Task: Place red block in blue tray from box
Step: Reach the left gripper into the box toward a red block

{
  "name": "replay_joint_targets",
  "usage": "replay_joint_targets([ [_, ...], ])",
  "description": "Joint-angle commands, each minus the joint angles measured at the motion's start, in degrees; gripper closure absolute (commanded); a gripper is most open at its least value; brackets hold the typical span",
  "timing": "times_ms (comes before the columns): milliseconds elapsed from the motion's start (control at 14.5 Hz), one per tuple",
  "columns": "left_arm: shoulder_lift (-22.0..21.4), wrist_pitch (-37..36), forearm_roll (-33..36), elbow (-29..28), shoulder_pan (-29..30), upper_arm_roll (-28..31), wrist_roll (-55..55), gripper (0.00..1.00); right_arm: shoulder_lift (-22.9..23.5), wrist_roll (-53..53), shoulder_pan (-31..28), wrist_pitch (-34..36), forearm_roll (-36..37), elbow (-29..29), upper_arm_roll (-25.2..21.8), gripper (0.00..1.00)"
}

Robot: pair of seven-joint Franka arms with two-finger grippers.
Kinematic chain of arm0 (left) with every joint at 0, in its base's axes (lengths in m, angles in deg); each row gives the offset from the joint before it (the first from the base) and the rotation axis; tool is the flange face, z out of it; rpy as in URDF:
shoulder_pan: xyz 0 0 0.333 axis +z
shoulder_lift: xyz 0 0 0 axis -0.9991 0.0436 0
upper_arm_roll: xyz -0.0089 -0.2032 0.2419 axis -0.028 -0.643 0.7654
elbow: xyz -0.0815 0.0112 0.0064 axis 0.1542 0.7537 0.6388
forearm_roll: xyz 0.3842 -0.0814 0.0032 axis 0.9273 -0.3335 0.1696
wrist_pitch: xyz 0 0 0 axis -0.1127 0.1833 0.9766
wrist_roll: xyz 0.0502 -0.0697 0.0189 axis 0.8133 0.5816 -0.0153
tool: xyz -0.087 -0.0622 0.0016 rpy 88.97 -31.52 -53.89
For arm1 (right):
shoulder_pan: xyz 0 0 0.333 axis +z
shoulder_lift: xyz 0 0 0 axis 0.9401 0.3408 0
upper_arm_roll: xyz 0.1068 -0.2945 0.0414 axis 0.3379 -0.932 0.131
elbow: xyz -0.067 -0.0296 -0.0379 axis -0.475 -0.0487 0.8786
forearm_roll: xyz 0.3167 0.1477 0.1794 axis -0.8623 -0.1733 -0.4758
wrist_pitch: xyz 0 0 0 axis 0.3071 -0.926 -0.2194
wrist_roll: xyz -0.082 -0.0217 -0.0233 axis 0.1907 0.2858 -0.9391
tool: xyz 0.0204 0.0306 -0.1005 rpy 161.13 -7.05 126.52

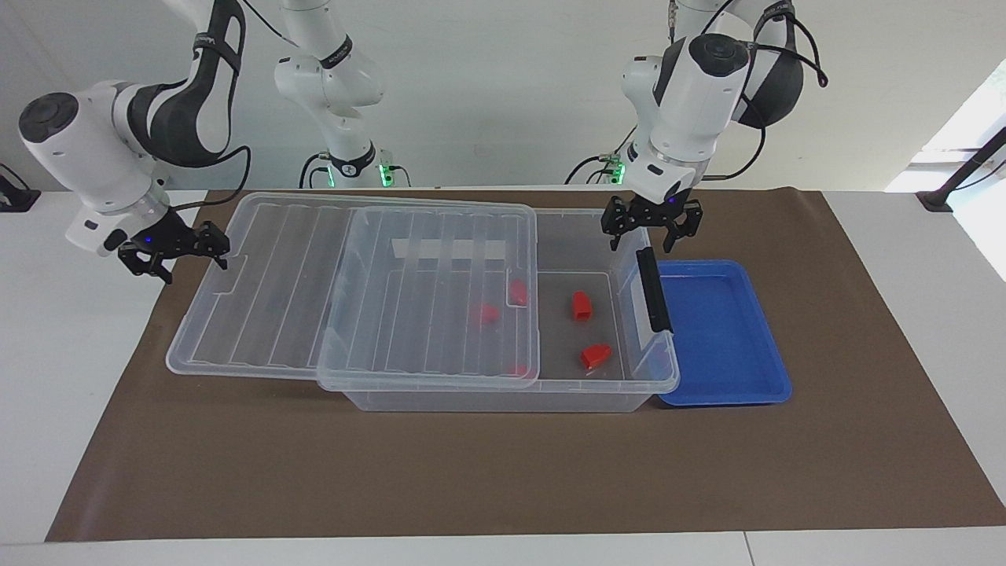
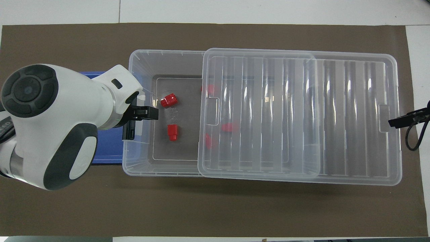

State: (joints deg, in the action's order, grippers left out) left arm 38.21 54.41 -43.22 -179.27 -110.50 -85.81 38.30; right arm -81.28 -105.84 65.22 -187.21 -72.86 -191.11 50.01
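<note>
Box label strip (image 1: 449,250): blank to your eye, no print legible.
Arm lettering (image 1: 206,41): you see small marks, unreadable.
Elsewhere: no text, numbers or signs.

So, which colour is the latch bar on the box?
Black; the latch bar on the box shows best in the facing view.
</note>
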Motion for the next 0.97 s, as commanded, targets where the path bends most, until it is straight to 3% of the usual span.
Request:
replay_joint_targets([
  [0, 0.53, 2.16, 0.91, -0.9, -1.79, 0.75, 2.62, 0.0, -0.84, -2.24, -0.5, -0.6, 0.99, -0.84, -0.43, 0.0],
  [415, 4.3, 4.7, 2.92, -0.98, -5.04, 0.75, 6.04, 0.0, -0.75, -4.26, -0.59, -0.95, 0.99, -0.84, -2.01, 0.0],
  [622, 8.6, 9.53, 3.11, -1.94, -6.09, 0.75, 6.66, 0.0, -0.75, -4.52, -0.59, -0.95, 0.99, -0.84, -2.28, 0.0],
  [898, 9.4, 19.64, 3.11, -9.06, -6.53, 0.67, 7.45, 0.01, -0.67, -3.91, -0.42, -0.95, 0.99, -0.75, -2.19, 0.0],
])
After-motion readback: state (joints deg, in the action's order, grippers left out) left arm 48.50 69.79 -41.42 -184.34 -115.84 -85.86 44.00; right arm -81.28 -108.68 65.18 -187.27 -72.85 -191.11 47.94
